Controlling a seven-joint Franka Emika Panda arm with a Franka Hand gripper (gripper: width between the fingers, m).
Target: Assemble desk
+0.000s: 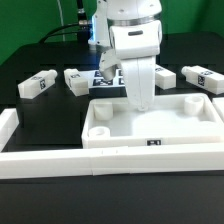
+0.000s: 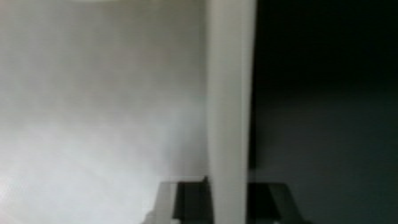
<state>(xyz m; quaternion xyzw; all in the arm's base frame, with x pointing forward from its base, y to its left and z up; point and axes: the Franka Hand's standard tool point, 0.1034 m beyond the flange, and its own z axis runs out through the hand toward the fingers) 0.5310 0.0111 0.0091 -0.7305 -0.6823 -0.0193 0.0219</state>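
Observation:
The desk top (image 1: 170,128), a large white tray with a raised rim and round corner sockets, lies flat in the middle of the table. My gripper (image 1: 140,104) comes straight down on its far rim. In the wrist view the white rim wall (image 2: 230,90) runs between my two dark fingers (image 2: 187,203), and the gripper (image 2: 228,190) is shut on it. The tray floor (image 2: 98,100) is on one side and the dark table (image 2: 329,100) on the other. White tagged legs lie behind: two at the exterior view's left (image 1: 38,85) (image 1: 78,80) and two at its right (image 1: 200,77).
Long white border rails (image 1: 60,162) run along the front and the exterior view's left (image 1: 8,122) of the work area. The marker board (image 1: 106,77) lies behind the arm, partly hidden by it. The table is black.

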